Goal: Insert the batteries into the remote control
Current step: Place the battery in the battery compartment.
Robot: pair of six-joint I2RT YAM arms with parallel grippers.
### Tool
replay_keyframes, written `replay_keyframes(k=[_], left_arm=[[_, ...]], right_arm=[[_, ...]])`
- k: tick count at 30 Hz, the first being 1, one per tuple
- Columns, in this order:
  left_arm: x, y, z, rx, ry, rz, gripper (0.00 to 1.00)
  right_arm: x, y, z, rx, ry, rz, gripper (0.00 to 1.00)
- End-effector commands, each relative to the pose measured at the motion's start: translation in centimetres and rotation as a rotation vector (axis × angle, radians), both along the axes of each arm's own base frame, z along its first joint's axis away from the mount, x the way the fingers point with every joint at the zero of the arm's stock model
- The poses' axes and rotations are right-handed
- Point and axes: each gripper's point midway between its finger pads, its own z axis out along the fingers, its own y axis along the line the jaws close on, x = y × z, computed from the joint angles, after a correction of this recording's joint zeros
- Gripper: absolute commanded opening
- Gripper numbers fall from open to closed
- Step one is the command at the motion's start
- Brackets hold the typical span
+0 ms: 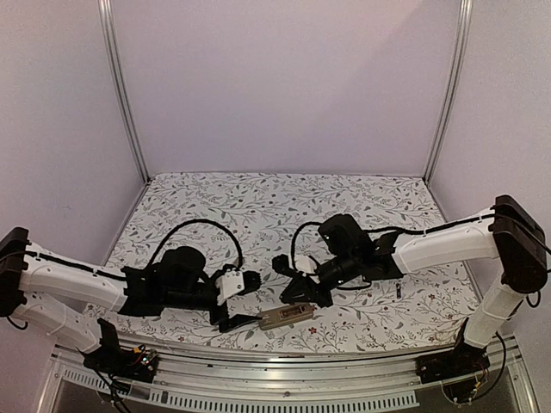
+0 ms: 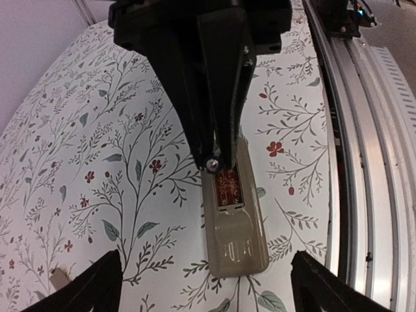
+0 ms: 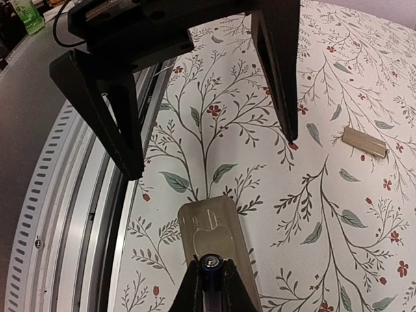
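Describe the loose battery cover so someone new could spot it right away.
Start at the floral tablecloth, then the tan remote control near its front edge. The battery cover lies apart from it in the right wrist view: a far smaller, plain tan strip, with no recess.

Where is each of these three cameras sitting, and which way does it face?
Top view: fixed above and behind, looking down on the flowered table; both arms show, the left gripper and right gripper meeting over the remote control.
Left wrist view: on the left arm, looking along its fingers at the remote's open back.
Right wrist view: on the right arm, looking past its fingers at the remote, a battery in their grip.
All three share the remote.
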Motion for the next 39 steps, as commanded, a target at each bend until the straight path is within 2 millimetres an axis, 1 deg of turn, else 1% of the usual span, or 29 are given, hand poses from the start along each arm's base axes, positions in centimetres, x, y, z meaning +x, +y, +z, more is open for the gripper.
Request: replay_keyframes(k=[1, 2, 5, 6, 9, 13, 17, 20, 24, 26, 28, 30, 34, 36, 39], left_arm=[[0.6, 0.6, -1.9, 0.041, 0.022, 0.062, 0.91], [0.6, 0.6, -2.0, 0.039, 0.021, 0.062, 0.91], [0.2, 0.6, -2.1, 0.034, 0.036, 0.047, 0.91], [0.1, 0.6, -2.2, 0.032, 0.041, 0.048, 0.92], [0.3, 0.6, -2.2, 0.034, 0.042, 0.057, 0.92], [0.4, 0.5, -2.8, 0.048, 0.053, 0.056, 0.92], [0.0, 0.3, -3.8, 0.069, 0.084, 0.043, 0.92], [-0.1, 0.0, -5.2, 0.102, 0.1, 0.039, 0.92], [0.5, -0.2, -7.0, 0.14, 0.081, 0.053, 0.93], [0.8, -0.5, -7.5, 0.155, 0.065, 0.058, 0.93], [0.9, -0.9, -7.6, 0.147, 0.055, 0.05, 0.93], [0.9, -1.5, -7.5, 0.127, 0.051, 0.038, 0.92], [0.8, -2.0, -7.9, 0.121, 0.049, 0.025, 0.91], [0.9, -1.9, -8.1, 0.122, 0.044, 0.028, 0.9], [0.8, -1.8, -7.8, 0.104, 0.038, 0.024, 0.9]], right_arm=[[-0.9, 0.3, -2.0, -0.045, -0.018, 0.088, 0.0], [-0.9, 0.3, -2.6, -0.054, -0.029, 0.105, 0.0], [-0.9, 0.6, -3.3, -0.068, -0.035, 0.139, 0.0], [-0.8, 0.6, -3.9, -0.082, -0.037, 0.147, 0.0], [-0.6, 0.7, -5.0, -0.105, -0.052, 0.162, 0.0], [0.0, 1.1, -5.3, -0.113, -0.084, 0.17, 0.0], [0.3, 0.5, -6.4, -0.156, -0.104, 0.169, 0.0], [0.5, 0.2, -7.0, -0.189, -0.117, 0.166, 0.0], [0.7, 0.1, -7.1, -0.198, -0.127, 0.163, 0.0], [0.9, -0.1, -7.3, -0.212, -0.135, 0.158, 0.0], [1.0, -0.2, -7.3, -0.224, -0.141, 0.153, 0.0], [1.2, 0.0, -6.9, -0.224, -0.144, 0.154, 0.0], [1.4, 0.1, -6.5, -0.221, -0.17, 0.156, 0.0], [1.6, -0.2, -6.9, -0.247, -0.186, 0.156, 0.0], [1.8, -0.6, -7.4, -0.282, -0.191, 0.155, 0.0]])
